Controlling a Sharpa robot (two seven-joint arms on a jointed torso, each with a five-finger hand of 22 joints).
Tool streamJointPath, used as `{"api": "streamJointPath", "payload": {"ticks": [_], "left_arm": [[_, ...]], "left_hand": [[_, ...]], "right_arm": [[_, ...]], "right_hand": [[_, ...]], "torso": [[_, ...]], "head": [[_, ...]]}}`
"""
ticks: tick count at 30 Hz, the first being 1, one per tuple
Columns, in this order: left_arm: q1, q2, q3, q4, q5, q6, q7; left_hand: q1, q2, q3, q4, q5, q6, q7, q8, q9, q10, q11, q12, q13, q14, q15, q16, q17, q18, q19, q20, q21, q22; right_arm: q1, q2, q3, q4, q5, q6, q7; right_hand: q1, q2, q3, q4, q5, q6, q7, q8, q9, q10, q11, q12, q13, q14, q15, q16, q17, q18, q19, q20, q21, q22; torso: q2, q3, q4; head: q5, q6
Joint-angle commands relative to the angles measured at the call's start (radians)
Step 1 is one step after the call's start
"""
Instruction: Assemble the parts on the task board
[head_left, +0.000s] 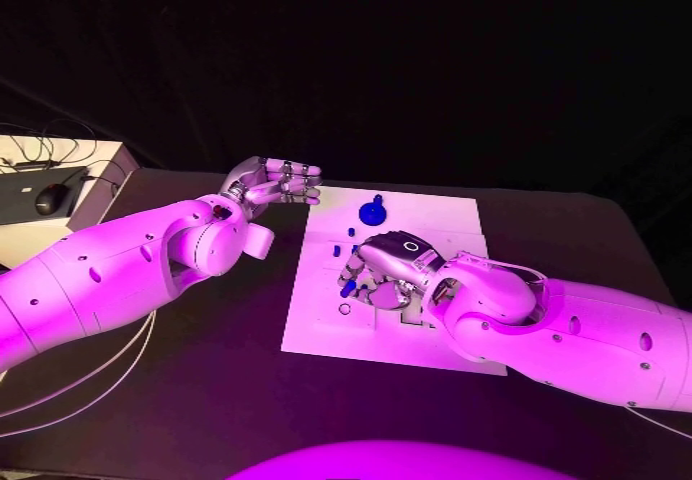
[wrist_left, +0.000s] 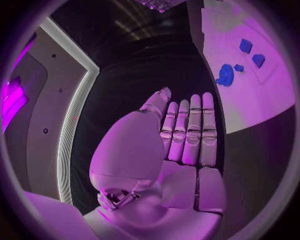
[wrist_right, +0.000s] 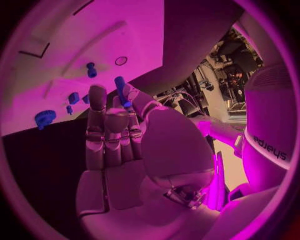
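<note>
The white task board lies mid-table. My right hand hovers over its middle and pinches a small blue peg between thumb and a finger; the peg's tip shows below the fingers. A round hole in the board lies just this side of it. A blue round knobbed part sits near the far edge, with small blue pieces close by. Another blue peg stands in the board. My left hand hangs off the board's far left corner, fingers straight and side by side, holding nothing.
A white desk with a dark mouse and cables stands at the far left beyond the table edge. Thin white cables run under my left arm. Black table surface lies in front of the board.
</note>
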Motion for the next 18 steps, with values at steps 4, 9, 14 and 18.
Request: {"api": "streamJointPath", "payload": {"ticks": [4, 9, 14, 18], "left_arm": [[0.0, 0.003, 0.001, 0.004, 0.008, 0.007, 0.013], [0.0, 0.001, 0.001, 0.003, 0.008, 0.007, 0.013], [0.0, 0.0, 0.001, 0.003, 0.008, 0.007, 0.013], [0.0, 0.0, 0.001, 0.003, 0.008, 0.007, 0.012]], "left_hand": [[0.005, 0.002, 0.0, 0.004, 0.003, 0.004, 0.004, -0.005, 0.0, 0.0, -0.002, -0.004, -0.001, -0.006, -0.003, 0.0, 0.001, -0.014, -0.001, 0.001, -0.001, 0.001], [0.005, 0.002, 0.0, 0.004, 0.003, 0.004, 0.004, -0.005, 0.0, 0.0, -0.002, -0.004, -0.001, -0.006, -0.003, 0.0, 0.001, -0.014, -0.001, 0.001, -0.001, 0.001], [0.005, 0.002, 0.0, 0.004, 0.003, 0.004, 0.004, -0.005, 0.0, 0.0, -0.002, -0.004, -0.001, -0.006, -0.003, 0.0, 0.001, -0.014, -0.001, 0.001, -0.001, 0.001], [0.005, 0.002, 0.0, 0.004, 0.003, 0.004, 0.004, -0.005, 0.0, 0.0, -0.002, -0.004, -0.001, -0.006, -0.003, 0.0, 0.001, -0.014, -0.001, 0.001, -0.001, 0.001]], "right_arm": [[-0.016, 0.022, -0.005, -0.02, -0.03, 0.033, 0.005], [-0.024, 0.029, -0.008, -0.031, -0.042, 0.042, 0.002], [-0.027, 0.03, -0.009, -0.036, -0.049, 0.046, 0.0], [-0.028, 0.031, -0.009, -0.035, -0.051, 0.052, 0.002]], "right_hand": [[0.019, 0.028, 0.001, -0.003, 0.006, 0.003, 0.006, 0.003, 0.001, 0.065, -0.032, 0.007, 0.005, 0.002, -0.005, 0.001, 0.001, 0.018, -0.006, -0.002, 0.005, 0.021], [0.019, 0.028, 0.001, -0.003, 0.006, 0.003, 0.006, 0.003, 0.001, 0.065, -0.032, 0.007, 0.005, 0.002, -0.005, 0.001, 0.001, 0.018, -0.006, -0.002, 0.005, 0.021], [0.019, 0.028, 0.001, -0.003, 0.006, 0.003, 0.006, 0.003, 0.001, 0.065, -0.032, 0.007, 0.005, 0.002, -0.005, 0.001, 0.001, 0.018, -0.006, -0.002, 0.005, 0.021], [0.018, 0.029, 0.0, -0.006, 0.006, 0.003, 0.006, 0.003, 0.001, 0.066, -0.032, 0.007, 0.005, 0.002, -0.005, 0.001, 0.001, 0.018, -0.007, -0.001, 0.008, 0.021]], "torso": [[0.0, 0.0011, 0.0], [0.001, 0.0009, -0.0009], [0.001, 0.0014, -0.0007], [0.001, 0.0014, -0.0008]], "head": [[0.009, -0.005], [0.01, -0.008], [0.009, -0.011], [0.01, -0.012]]}}
